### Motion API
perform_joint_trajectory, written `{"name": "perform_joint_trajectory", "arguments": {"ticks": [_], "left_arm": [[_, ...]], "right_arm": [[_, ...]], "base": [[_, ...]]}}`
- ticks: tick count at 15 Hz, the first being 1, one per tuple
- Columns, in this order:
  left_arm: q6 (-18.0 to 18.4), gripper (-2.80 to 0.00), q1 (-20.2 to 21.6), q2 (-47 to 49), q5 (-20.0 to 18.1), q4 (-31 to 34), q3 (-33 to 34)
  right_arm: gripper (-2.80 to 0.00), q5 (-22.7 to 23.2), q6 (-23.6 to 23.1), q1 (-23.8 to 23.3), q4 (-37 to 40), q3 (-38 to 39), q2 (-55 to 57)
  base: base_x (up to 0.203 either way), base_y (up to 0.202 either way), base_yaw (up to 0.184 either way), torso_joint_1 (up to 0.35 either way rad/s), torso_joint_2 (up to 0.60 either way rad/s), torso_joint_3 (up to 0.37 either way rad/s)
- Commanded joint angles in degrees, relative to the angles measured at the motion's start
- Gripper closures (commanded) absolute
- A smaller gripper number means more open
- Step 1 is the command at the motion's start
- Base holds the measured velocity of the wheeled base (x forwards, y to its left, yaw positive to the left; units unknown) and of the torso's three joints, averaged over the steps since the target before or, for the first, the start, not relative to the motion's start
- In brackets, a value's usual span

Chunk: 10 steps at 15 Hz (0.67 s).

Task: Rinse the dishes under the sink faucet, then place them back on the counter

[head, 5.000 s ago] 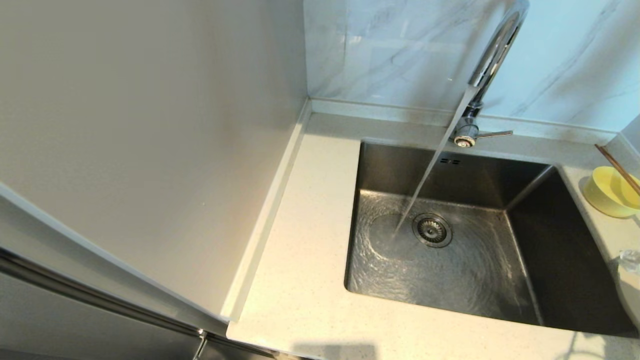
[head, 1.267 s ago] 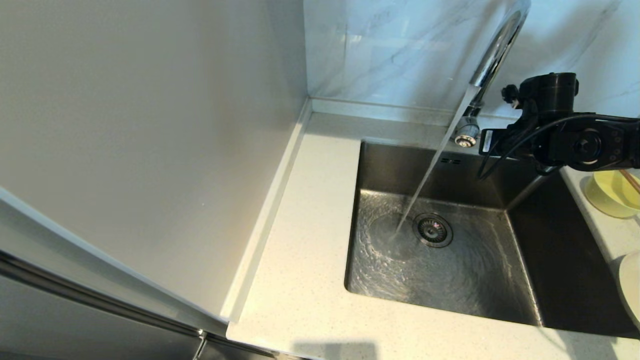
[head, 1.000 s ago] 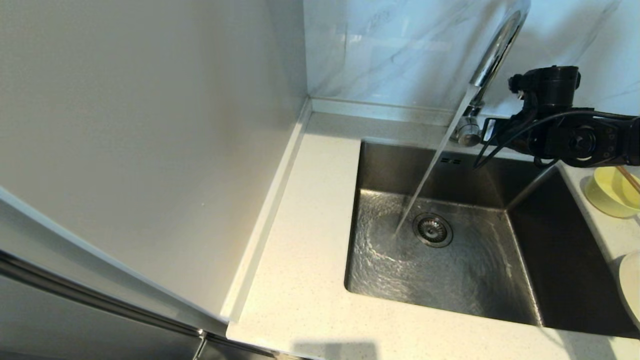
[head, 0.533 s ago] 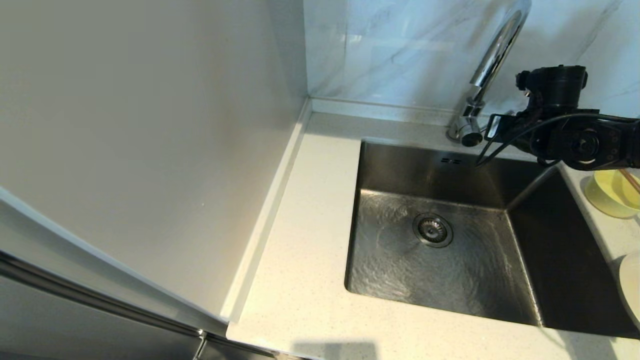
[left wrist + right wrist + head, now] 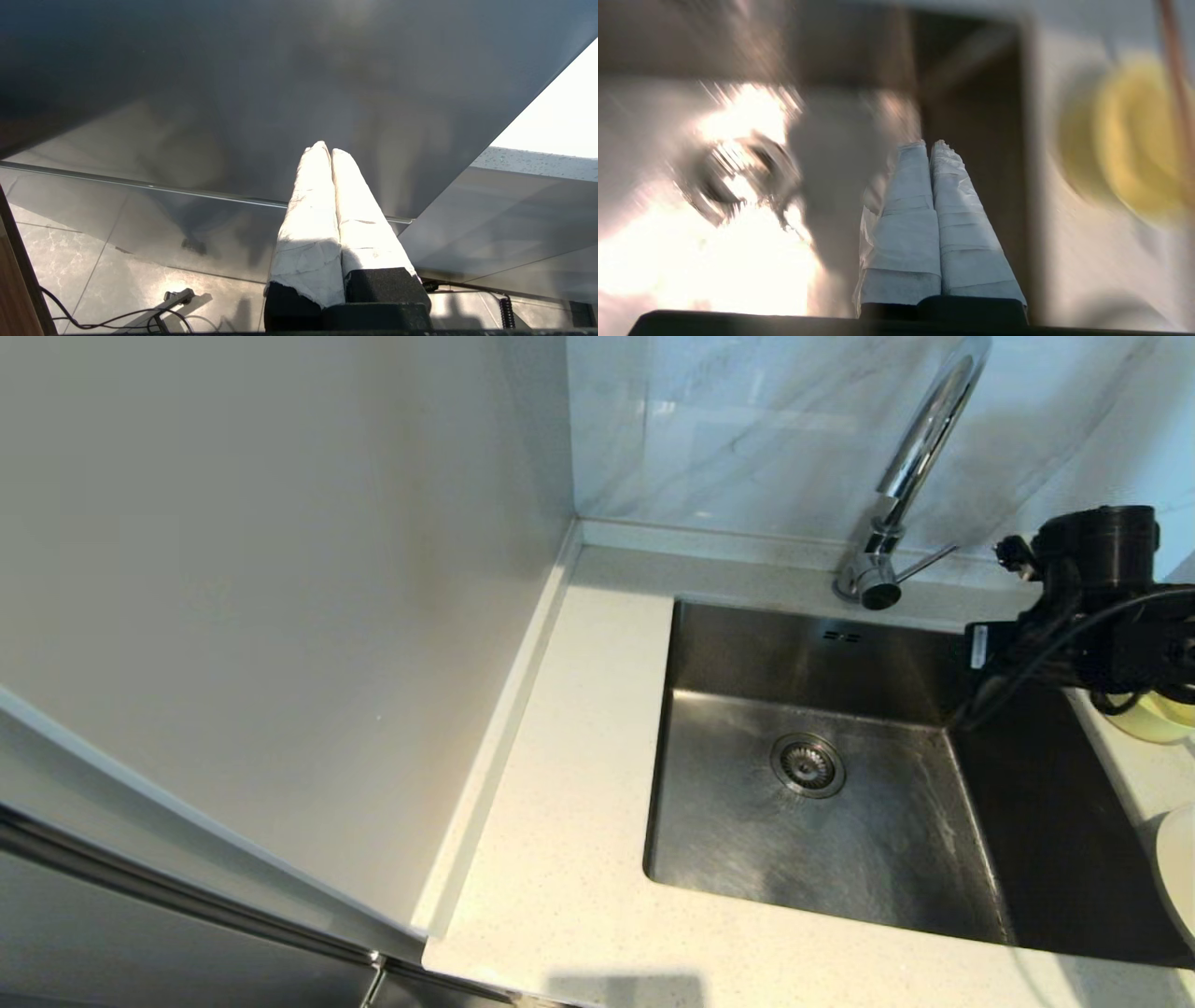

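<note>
Now the tap is dry and the right arm hangs over the sink's right rim.

No water falls from the sink faucet [image 5: 920, 457], and the sink [image 5: 822, 821] holds nothing, which I judge means rinsing is done: the yellow bowl [image 5: 1158, 719] sits on the counter [image 5: 569, 859] at about 3 o'clock from the drain, half hidden by the arm, and the white plate [image 5: 1178, 868] lies at about 4 o'clock, cut by the frame edge. The right gripper [image 5: 930, 145] has its taped fingers pressed together, holding nothing, over the basin's right wall with the bowl just beside. Room is tight there: rim, bowl and the faucet's side lever at 1 o'clock all crowd the arm, while the basin's 9 o'clock side lies open. The left gripper [image 5: 325, 148], fingers together and empty, is parked low beside a cabinet panel.
</note>
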Motion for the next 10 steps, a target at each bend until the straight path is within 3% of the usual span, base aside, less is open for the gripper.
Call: {"name": "perform_joint_trajectory", "arguments": {"ticks": [1,4,10], "left_arm": [[0.01,0.0,0.0,0.0,-0.02,0.0,0.0],[0.01,0.0,0.0,0.0,-0.02,0.0,0.0],[0.01,0.0,0.0,0.0,-0.02,0.07,0.0]], "right_arm": [[0.0,-0.51,-0.86,-1.56,6.14,3.19,-7.36],[0.0,-0.81,-1.6,-4.21,16.23,7.98,-17.38],[0.0,0.23,2.68,-5.06,16.78,17.73,-44.57]], "base": [[0.0,0.0,0.0,0.0,0.0,0.0],[0.0,0.0,0.0,0.0,0.0,0.0],[0.0,0.0,0.0,0.0,0.0,0.0]]}}
